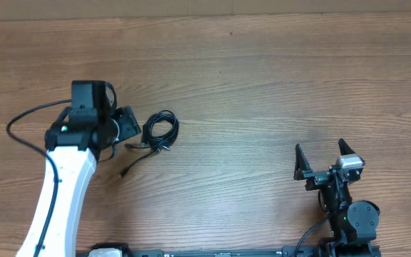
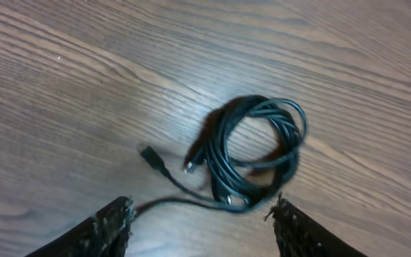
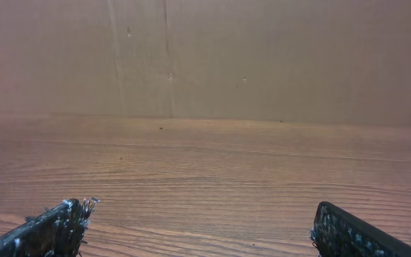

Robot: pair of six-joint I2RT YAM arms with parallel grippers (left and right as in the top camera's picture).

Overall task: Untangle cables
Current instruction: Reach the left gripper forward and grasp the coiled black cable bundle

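Note:
The cables [image 1: 173, 130] lie as one loose black coil on the wooden table, left of centre. One strand trails from the coil toward the front and ends in a small plug [image 1: 125, 173]. My left gripper [image 1: 133, 130] is just left of the coil and points at it. In the left wrist view the coil [image 2: 221, 164] lies just ahead of my left gripper [image 2: 203, 207], whose jaws stand apart. A single strand [image 2: 184, 202] runs across the gap, and runs on out of view past the left fingertip [image 2: 123, 210]. My right gripper [image 1: 320, 146] [image 3: 200, 210] is at the front right, open and holding nothing.
A plug tip [image 2: 148, 154] and a second plug end [image 2: 190, 167] lie left of the coil. A brown cardboard wall [image 3: 205, 57] stands along the table's far edge. The left arm's own thick black wire [image 1: 20, 121] loops out to the left.

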